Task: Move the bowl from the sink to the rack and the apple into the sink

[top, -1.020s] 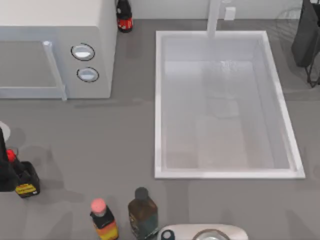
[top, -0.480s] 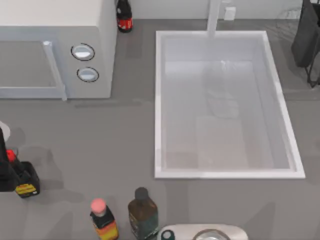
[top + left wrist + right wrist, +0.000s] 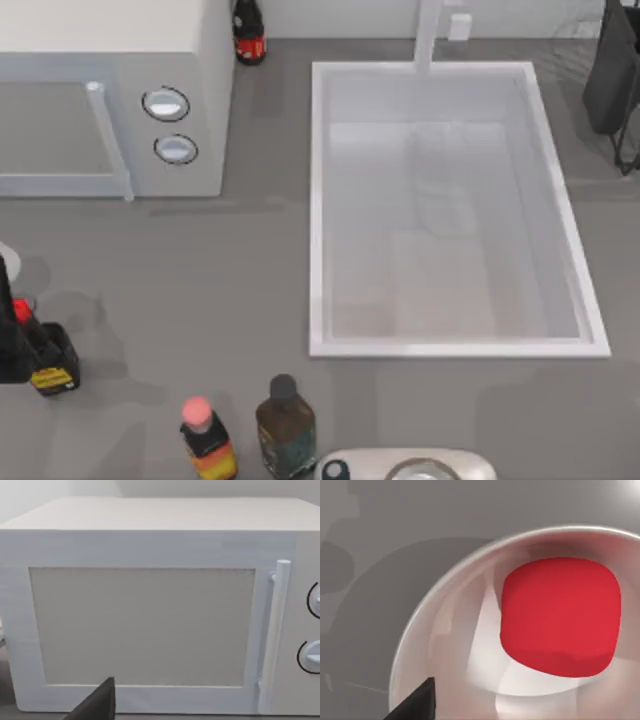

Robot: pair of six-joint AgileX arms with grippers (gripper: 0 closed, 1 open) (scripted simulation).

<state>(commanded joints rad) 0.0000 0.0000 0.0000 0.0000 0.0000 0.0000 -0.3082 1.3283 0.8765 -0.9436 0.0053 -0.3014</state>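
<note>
The white sink (image 3: 316, 210) lies right of centre in the top view, and its basin holds nothing. The bowl is in view. The apple (image 3: 561, 616), bright red and roundish, rests inside the pale shiny round bowl (image 3: 437, 630) on the grey table. A dark part of my right gripper (image 3: 415, 704) hangs close above that bowl, beside the apple and apart from it. My left arm (image 3: 8, 330) is parked at the table's far left edge. Its gripper (image 3: 97, 705) faces the microwave door.
A white microwave (image 3: 110, 60) fills the back left. Thin rack wires (image 3: 575, 40) and a dark shape (image 3: 612, 70) sit at the back right. Bottles stand at the back (image 3: 248, 30), the far left (image 3: 50, 365) and the front (image 3: 208, 440) (image 3: 286, 425), beside a white object (image 3: 400, 466).
The soft shadow on the table in front of the sink has slid to the right, and the glints inside the basin have faded. Nothing else in the top view has moved.
</note>
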